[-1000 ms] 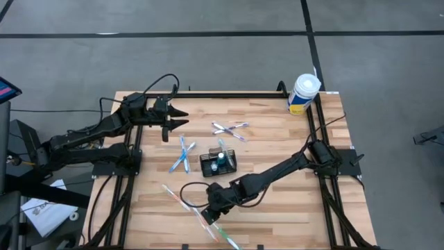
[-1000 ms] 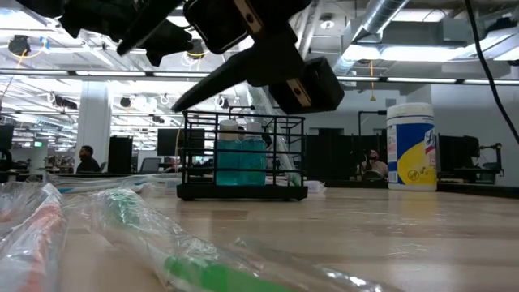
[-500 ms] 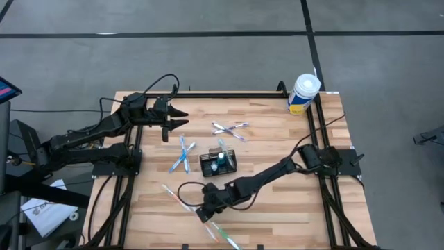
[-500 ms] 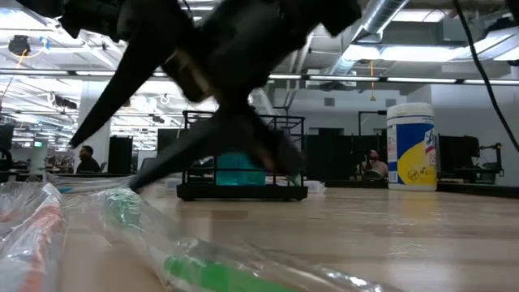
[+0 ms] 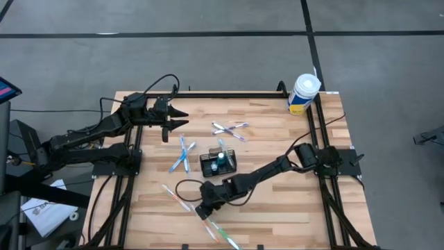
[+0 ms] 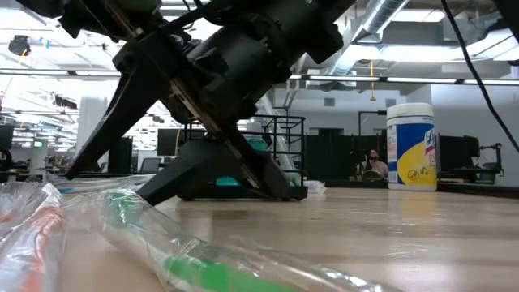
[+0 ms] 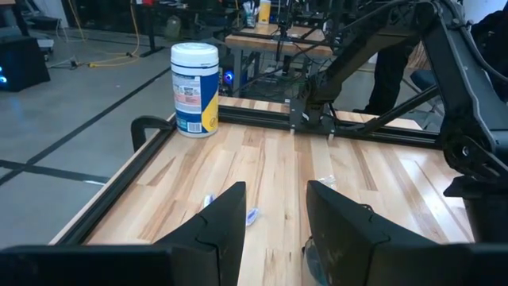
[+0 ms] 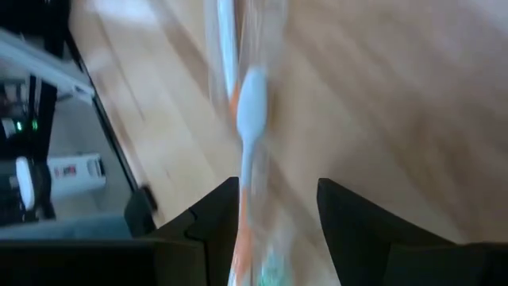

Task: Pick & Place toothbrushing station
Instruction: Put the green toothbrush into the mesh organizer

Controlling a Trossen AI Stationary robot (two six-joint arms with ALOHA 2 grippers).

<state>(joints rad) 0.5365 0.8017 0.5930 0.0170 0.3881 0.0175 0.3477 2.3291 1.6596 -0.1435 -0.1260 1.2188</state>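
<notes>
Near the table's front edge, my right gripper (image 5: 202, 210) hangs low over a wrapped toothbrush (image 8: 248, 111), fingers parted on either side and gripping nothing. The wrapper looks slick and crinkly; I'd pinch mid-handle. At the table's middle stands the toothbrushing station (image 5: 218, 163), light, stiff mesh. Far back-left, my left gripper (image 5: 182, 117) waits, part-open and empty.

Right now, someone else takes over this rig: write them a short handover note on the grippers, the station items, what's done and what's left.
Right gripper: fingers open, low over a wrapped toothbrush near the table's front edge, nothing held.
Left gripper: open, waiting at the back left.
Wire-mesh organiser: mid-table, blue-green items already inside.
Left: wrapped toothbrushes by the organiser, behind it and at the front lie loose.
</notes>
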